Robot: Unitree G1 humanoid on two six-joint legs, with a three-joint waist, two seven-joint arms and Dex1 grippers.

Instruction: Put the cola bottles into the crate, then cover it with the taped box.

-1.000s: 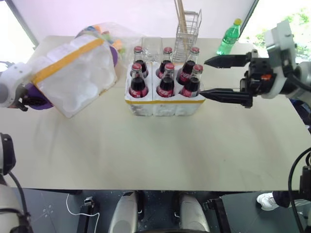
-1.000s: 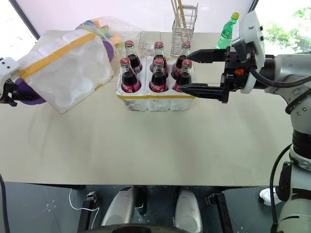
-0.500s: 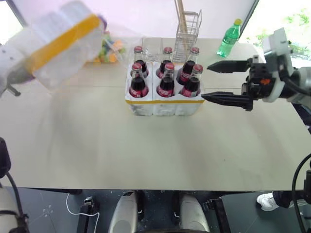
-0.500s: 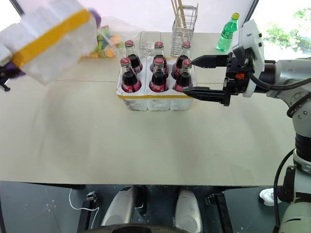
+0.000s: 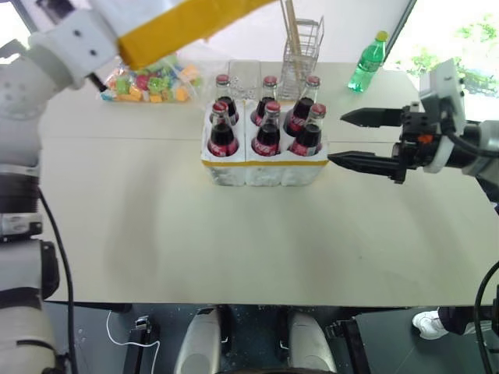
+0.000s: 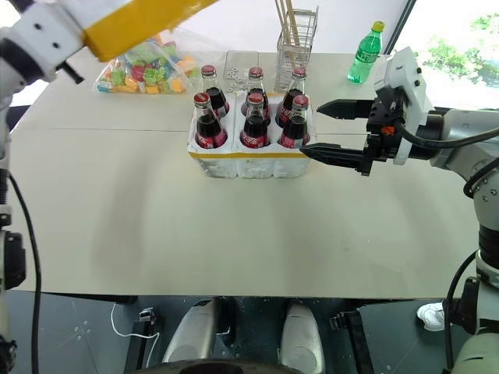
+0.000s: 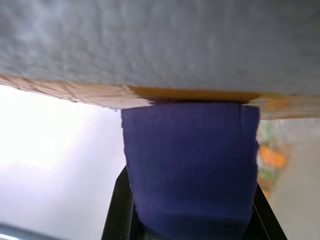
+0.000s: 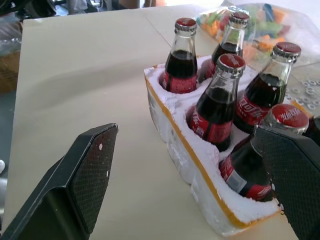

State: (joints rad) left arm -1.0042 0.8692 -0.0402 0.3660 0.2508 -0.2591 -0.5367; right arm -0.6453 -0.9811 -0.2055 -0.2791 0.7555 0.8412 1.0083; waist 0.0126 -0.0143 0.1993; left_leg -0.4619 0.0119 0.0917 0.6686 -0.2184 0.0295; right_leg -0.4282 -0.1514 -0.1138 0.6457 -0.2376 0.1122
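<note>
Right hand spread wide, empty, just right of the crate mid-counter; all 6 cola bottles seated in wells. Left hand clamped on the taped box, raised far-left. Next: square box over the caps, lower straight, right hand steadying crate.

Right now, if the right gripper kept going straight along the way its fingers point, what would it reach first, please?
Most likely the crate: the open right gripper points at its near end, with the nearest cola bottles just behind that rim. Depth is uncertain, so one finger might brush a bottle first.
</note>
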